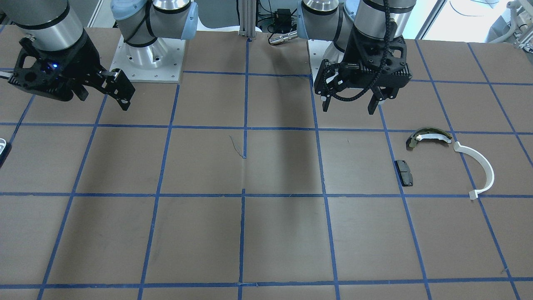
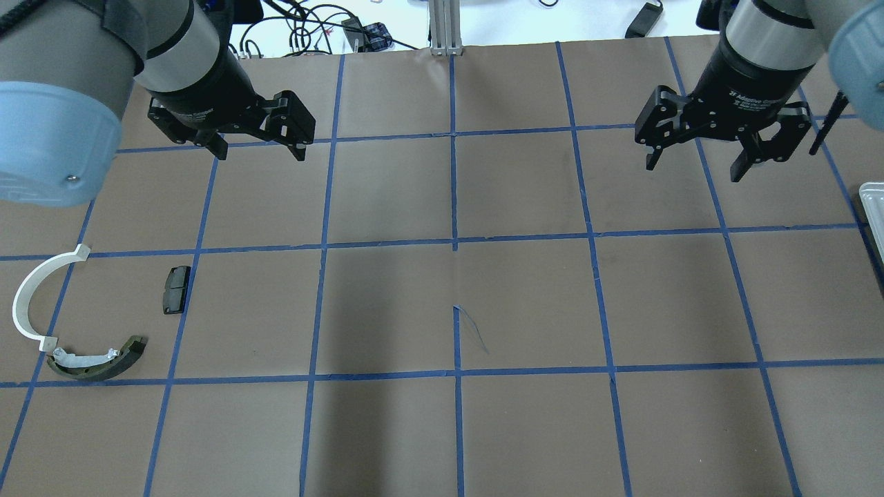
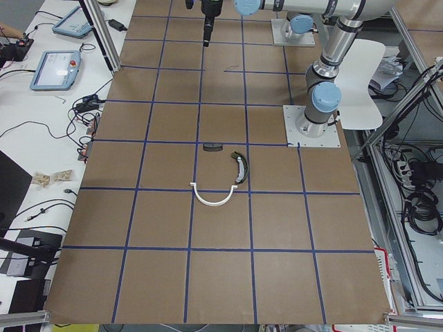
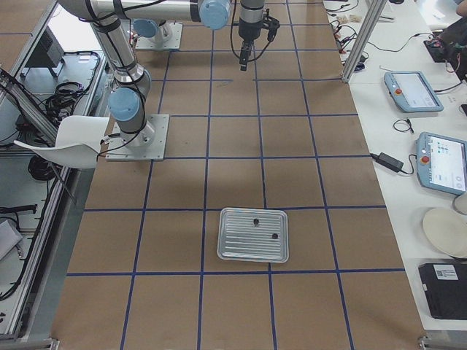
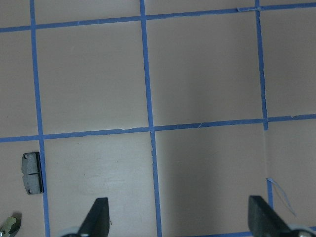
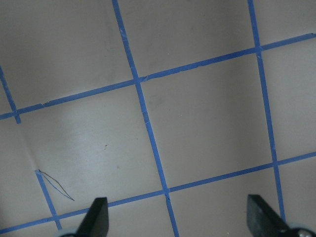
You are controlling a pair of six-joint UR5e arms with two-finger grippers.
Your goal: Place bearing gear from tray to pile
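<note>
The pile lies on the table's left side: a white half-ring arc (image 2: pixel 31 297), an olive-and-dark brake shoe (image 2: pixel 97 362) and a black pad (image 2: pixel 176 290). It also shows in the front view, with the arc (image 1: pixel 479 168), the shoe (image 1: pixel 429 136) and the pad (image 1: pixel 404 173). The ribbed metal tray (image 4: pixel 233 248) holds two small dark round parts (image 4: pixel 256 221) (image 4: pixel 274 236); I cannot tell which is the bearing gear. My left gripper (image 2: pixel 259 148) is open and empty, above the table right of the pile. My right gripper (image 2: pixel 694 166) is open and empty, left of the tray's edge (image 2: pixel 873 207).
The table is brown paper with a blue tape grid. The arm bases (image 1: pixel 145 62) stand at the robot's edge. An aluminium post (image 2: pixel 445 27) and cables lie at the far edge. The left wrist view shows the black pad (image 5: pixel 32 173) at lower left.
</note>
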